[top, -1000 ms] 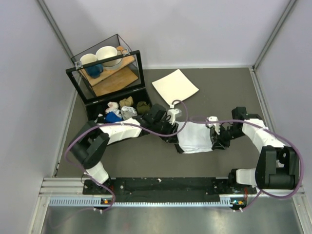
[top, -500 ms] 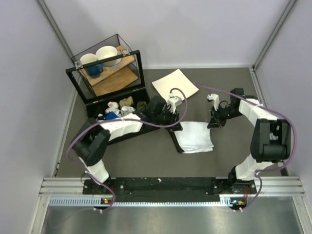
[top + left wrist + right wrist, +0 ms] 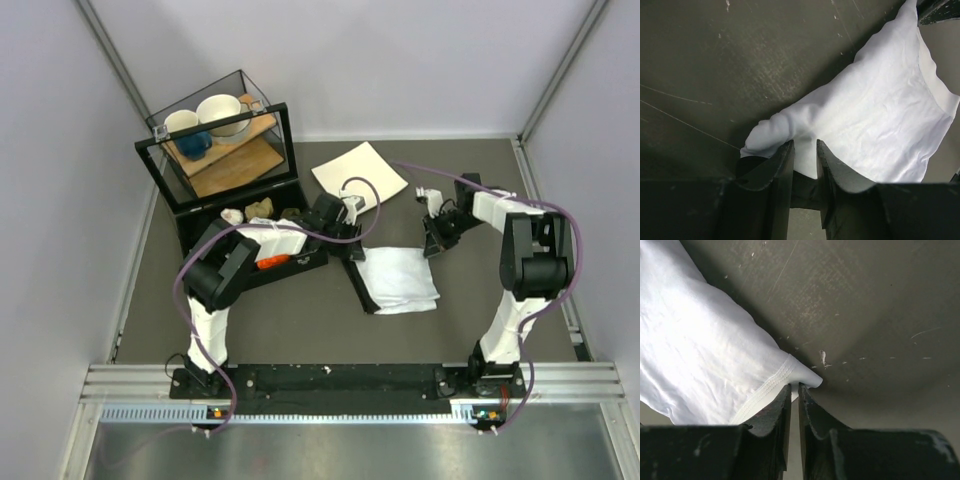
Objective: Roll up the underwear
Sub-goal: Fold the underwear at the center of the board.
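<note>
The underwear [image 3: 400, 282] is a white soft garment lying spread on the dark table, roughly square. My left gripper [image 3: 352, 250] is at its far left corner; in the left wrist view the gripper [image 3: 804, 150] is part open at a bunched fold of the underwear [image 3: 875, 120]. My right gripper [image 3: 432, 246] is at the far right corner; in the right wrist view the gripper [image 3: 794, 388] is shut on the stitched corner of the underwear [image 3: 705, 350]. Both corners lie on the table.
A stiff white square plate [image 3: 360, 176] lies just beyond the left gripper. A black glass-sided box [image 3: 220, 140] with bowls and a blue mug stands at the far left. In front of it a black tray [image 3: 195, 222] holds small cloth bundles, one orange [image 3: 270, 262].
Both grippers have moved from the garment's sides, away from the bases, to its far corners, where the left one is still part open. The garment has barely shifted.
</note>
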Tool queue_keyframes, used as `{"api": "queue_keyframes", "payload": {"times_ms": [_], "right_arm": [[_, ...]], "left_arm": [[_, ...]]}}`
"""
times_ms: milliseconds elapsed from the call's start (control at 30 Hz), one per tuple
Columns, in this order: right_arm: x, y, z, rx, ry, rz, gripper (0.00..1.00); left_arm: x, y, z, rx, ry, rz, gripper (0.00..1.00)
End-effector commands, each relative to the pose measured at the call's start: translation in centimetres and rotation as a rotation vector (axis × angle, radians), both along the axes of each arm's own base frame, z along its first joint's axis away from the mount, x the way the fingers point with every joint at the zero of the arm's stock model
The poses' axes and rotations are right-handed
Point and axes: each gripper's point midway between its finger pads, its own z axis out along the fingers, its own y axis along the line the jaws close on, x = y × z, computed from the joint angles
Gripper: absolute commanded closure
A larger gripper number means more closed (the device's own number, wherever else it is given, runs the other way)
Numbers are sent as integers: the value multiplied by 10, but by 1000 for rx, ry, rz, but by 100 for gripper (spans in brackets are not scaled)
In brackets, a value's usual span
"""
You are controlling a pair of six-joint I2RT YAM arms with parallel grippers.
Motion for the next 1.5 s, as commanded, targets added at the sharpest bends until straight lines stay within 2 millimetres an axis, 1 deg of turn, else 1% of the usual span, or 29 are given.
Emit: {"api": "queue_keyframes", "payload": {"times_ms": [0, 100, 133, 167, 200, 233, 300, 333, 367, 400, 433, 467, 500, 533, 567, 600, 667, 700, 733, 767, 800, 833, 867, 933, 967, 1000, 1200, 1367, 1467], "right_arm": [[20, -1, 20, -30, -89, -12, 87], [18, 2, 38, -5, -130, 11, 85], [14, 4, 54, 6, -160, 23, 85], [11, 6, 61, 22, -173, 36, 84], [4, 11, 68, 57, -194, 81, 83], [-1, 14, 84, 75, -237, 107, 82], [-22, 22, 92, 124, -256, 187, 81], [-30, 24, 102, 141, -296, 229, 80], [-46, 29, 104, 158, -284, 275, 78], [-61, 32, 99, 170, -316, 373, 76], [-74, 35, 97, 172, -327, 441, 74], [-87, 37, 102, 166, -381, 514, 69], [-111, 42, 87, 167, -400, 646, 65], [-120, 43, 84, 162, -442, 710, 60], [-129, 44, 88, 151, -518, 775, 49], [-145, 47, 76, 164, -564, 878, 43], [-152, 49, 73, 170, -640, 944, 32], [-157, 51, 72, 178, -683, 972, 30], [-154, 53, 72, 172, -713, 981, 29], [-154, 54, 72, 170, -721, 986, 28], [-154, 52, 67, 154, -712, 992, 28], [-151, 53, 64, 139, -719, 1009, 28], [-149, 51, 59, 120, -716, 1014, 28], [-143, 46, 45, 50, -712, 1031, 29], [-142, 45, 40, 30, -713, 1035, 30], [-143, 40, 31, -3, -691, 1038, 30], [-139, 44, 17, -55, -673, 1055, 35], [-139, 47, 6, -92, -649, 1076, 39], [-143, 46, -4, -121, -623, 1103, 45]], "left_arm": [[18, 15, -2, 43, -11, 59, 69], [21, 12, 24, 0, -68, 49, 66], [22, 11, 45, -30, -111, 47, 65], [23, 10, 57, -50, -142, 44, 64], [21, 12, 64, -60, -162, 36, 63], [20, 12, 88, -90, -205, 34, 63], [19, 14, 110, -124, -270, 24, 62], [16, 16, 133, -151, -315, 24, 61], [15, 18, 145, -166, -348, 25, 61], [11, 22, 150, -169, -367, 23, 61], [8, 28, 175, -191, -432, 33, 61], [7, 33, 186, -199, -468, 47, 60], [-1, 43, 208, -222, -541, 56, 57], [-1, 52, 217, -218, -582, 86, 54], [-4, 58, 226, -221, -617, 100, 50], [-11, 69, 241, -236, -669, 117, 46], [-17, 81, 252, -238, -713, 139, 39], [-26, 89, 264, -249, -755, 131, 35], [-31, 94, 263, -242, -755, 126, 32], [-36, 99, 266, -245, -760, 124, 21], [-44, 107, 271, -249, -780, 127, 15], [-47, 115, 268, -232, -774, 133, 6], [-51, 121, 267, -224, -781, 138, 1], [-64, 136, 265, -184, -816, 115, 1], [-72, 142, 252, -137, -792, 92, 1], [-80, 150, 257, -118, -834, 76, 1], [-108, 183, 229, 16, -869, 39, 1], [-118, 188, 213, 9, -894, 31, 1], [-121, 187, 217, -7, -903, 18, 1]]}}
